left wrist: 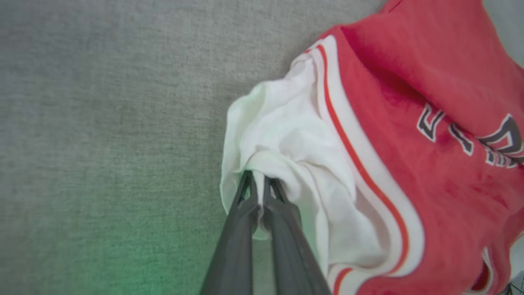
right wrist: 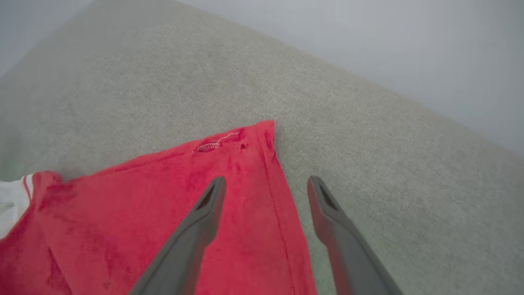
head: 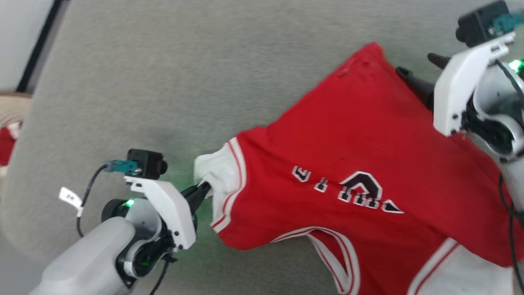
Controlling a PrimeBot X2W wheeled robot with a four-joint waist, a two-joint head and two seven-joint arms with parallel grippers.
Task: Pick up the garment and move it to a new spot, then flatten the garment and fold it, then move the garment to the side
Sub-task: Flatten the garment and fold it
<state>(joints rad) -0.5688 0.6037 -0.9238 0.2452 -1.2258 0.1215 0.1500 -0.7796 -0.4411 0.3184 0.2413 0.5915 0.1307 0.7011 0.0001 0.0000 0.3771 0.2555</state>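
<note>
The garment (head: 352, 155), a red T-shirt with white sleeves and striped trim, lies spread on the grey fabric surface (head: 163, 82), lettering side up. My left gripper (head: 202, 189) is shut on the bunched white sleeve (left wrist: 286, 135) at the shirt's left end; the two fingers pinch the cloth between them. My right gripper (right wrist: 266, 184) stands open over the far hem corner (right wrist: 254, 135), one finger above the red cloth, the other over bare surface beside the hem edge. In the head view its fingers (head: 413, 82) show at the upper right, by the shirt's edge.
The grey surface stretches far to the left and back of the shirt. Its left edge (head: 24, 123) drops away, with something red and beige (head: 8, 135) beyond it. Cables hang off both wrists.
</note>
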